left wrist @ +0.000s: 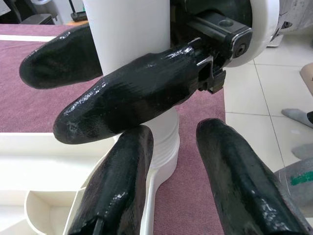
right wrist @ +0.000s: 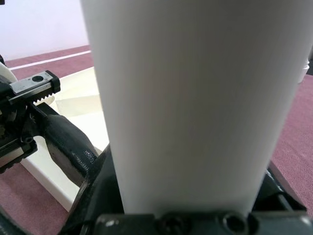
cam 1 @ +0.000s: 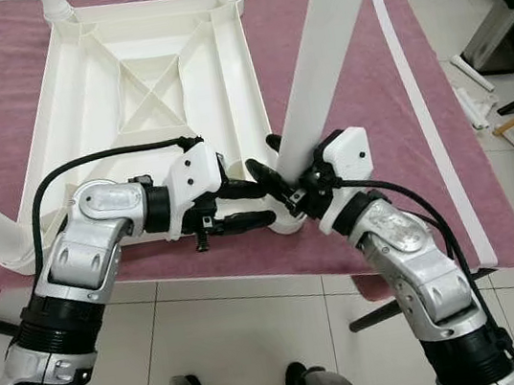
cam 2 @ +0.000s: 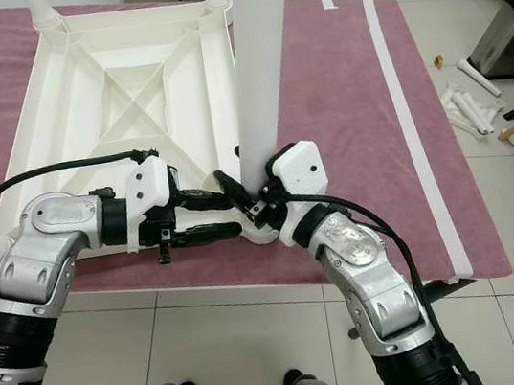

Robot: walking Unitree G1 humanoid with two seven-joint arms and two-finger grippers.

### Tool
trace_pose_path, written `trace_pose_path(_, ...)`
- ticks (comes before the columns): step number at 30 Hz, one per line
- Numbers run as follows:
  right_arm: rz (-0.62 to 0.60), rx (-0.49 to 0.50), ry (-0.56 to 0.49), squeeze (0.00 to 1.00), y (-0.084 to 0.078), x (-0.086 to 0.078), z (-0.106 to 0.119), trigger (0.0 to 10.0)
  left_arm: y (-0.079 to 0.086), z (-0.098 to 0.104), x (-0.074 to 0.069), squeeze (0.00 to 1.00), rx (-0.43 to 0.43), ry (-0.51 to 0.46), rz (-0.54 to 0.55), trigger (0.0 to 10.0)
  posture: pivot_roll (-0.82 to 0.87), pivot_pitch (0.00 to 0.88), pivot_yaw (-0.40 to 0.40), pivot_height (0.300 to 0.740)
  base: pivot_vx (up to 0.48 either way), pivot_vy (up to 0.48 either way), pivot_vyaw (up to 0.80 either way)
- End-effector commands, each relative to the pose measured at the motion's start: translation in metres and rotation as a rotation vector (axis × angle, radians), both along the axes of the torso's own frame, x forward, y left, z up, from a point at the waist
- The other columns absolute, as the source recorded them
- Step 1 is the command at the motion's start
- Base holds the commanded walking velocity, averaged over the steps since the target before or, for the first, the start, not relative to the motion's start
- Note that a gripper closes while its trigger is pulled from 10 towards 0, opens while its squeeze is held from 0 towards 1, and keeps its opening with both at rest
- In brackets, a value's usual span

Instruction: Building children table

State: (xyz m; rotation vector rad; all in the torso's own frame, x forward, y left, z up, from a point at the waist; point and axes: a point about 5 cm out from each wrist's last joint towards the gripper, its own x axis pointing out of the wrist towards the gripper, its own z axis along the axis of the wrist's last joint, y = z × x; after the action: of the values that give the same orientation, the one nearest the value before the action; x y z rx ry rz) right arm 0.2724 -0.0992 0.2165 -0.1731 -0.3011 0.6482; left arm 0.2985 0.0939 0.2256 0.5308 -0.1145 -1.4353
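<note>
Children's table (cam 1: pixel 139 84), a white plastic piece, lies upside down on a maroon cloth (cam 1: pixel 359 100) spread over a tabletop, its ribbed underside facing up and legs already standing in the far corners and at the near left. At its near edge the left gripper (cam 1: pixel 244 204) reaches rightward with its fingers (left wrist: pixel 122 196) parted, one on each side of the near-right corner socket (cam 1: pixel 286 222) and not gripping anything. Just right of it, the white table leg (cam 1: pixel 318 48) stands about upright with its foot at that socket, and the right gripper (cam 1: pixel 280 184) has its fingers clenched around the leg's lower end. To do this step well, the leg probably needs to be kept straight over the socket and pressed or turned down evenly while the left gripper steadies the corner so the table does not slide on the cloth. Whether the leg's foot is fully seated cannot be told, since the fingers cover the joint. The leg's top is cut off above. On the floor to the far right lie loose white tubes (cam 2: pixel 470 107) beside a metal bin (cam 1: pixel 508 24).
</note>
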Motion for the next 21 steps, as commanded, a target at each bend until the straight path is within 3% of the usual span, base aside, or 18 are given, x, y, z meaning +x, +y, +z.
trace_pose_path(1,-0.02,-0.061,0.071,0.0,-0.002,0.003,-0.019,10.0,0.004,-0.004,0.004,0.0,0.002,-0.021,0.07,10.0,0.07,0.222,0.001,0.74,0.0,0.0,0.0)
trace_pose_path(7,-0.045,-0.08,0.072,0.0,-0.006,0.006,-0.021,10.0,0.009,-0.013,0.009,0.0,0.073,-0.038,0.119,10.0,0.07,0.219,-0.002,0.74,0.0,0.0,0.0)
trace_pose_path(10,-0.069,-0.053,0.103,0.0,-0.01,0.007,-0.025,10.0,0.015,-0.02,0.018,0.0,0.135,-0.053,0.192,10.0,0.07,0.216,-0.001,0.74,0.0,0.0,0.0)
trace_pose_path(21,-0.102,-0.052,0.127,0.0,-0.017,0.007,-0.031,10.0,0.016,-0.028,0.034,0.0,0.201,-0.075,0.241,10.0,0.06,0.211,0.005,0.74,0.0,0.0,0.0)
